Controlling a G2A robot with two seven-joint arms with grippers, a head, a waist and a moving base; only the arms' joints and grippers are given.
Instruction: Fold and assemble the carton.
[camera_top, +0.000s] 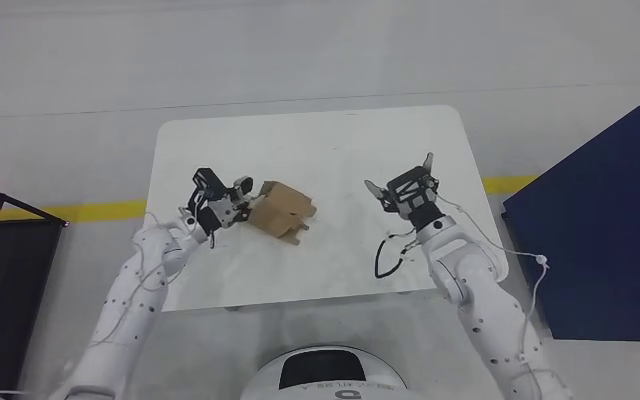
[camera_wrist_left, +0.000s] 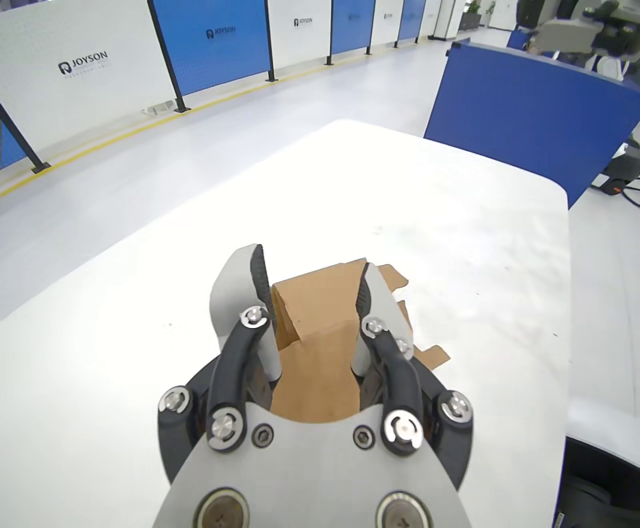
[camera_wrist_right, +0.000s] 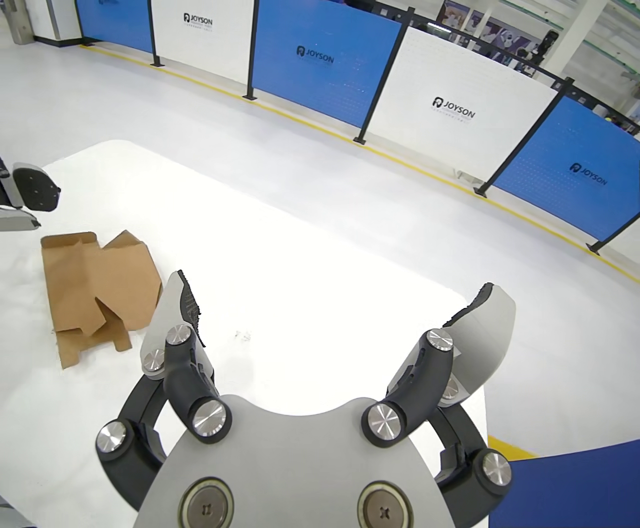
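A brown cardboard carton (camera_top: 282, 208) lies partly folded on the white table (camera_top: 330, 140), left of centre, with loose flaps sticking out toward the table's front. My left gripper (camera_top: 240, 202) sits right at its left end, open. In the left wrist view the carton (camera_wrist_left: 320, 350) shows between and beyond the fingers of the left gripper (camera_wrist_left: 312, 275). The right wrist view shows the carton (camera_wrist_right: 95, 290) with the left gripper (camera_wrist_right: 25, 205) hanging just past its far end, apart from it. My right gripper (camera_top: 405, 185) stands wide open over the right side of the table, nothing between the fingers (camera_wrist_right: 185, 300).
A blue partition (camera_top: 580, 230) stands off the table's right edge, and a dark stand (camera_top: 25, 270) sits off the left. A black cable (camera_top: 385, 262) loops beside the right forearm. Bare tabletop (camera_wrist_right: 300, 240) lies between the carton and the right gripper.
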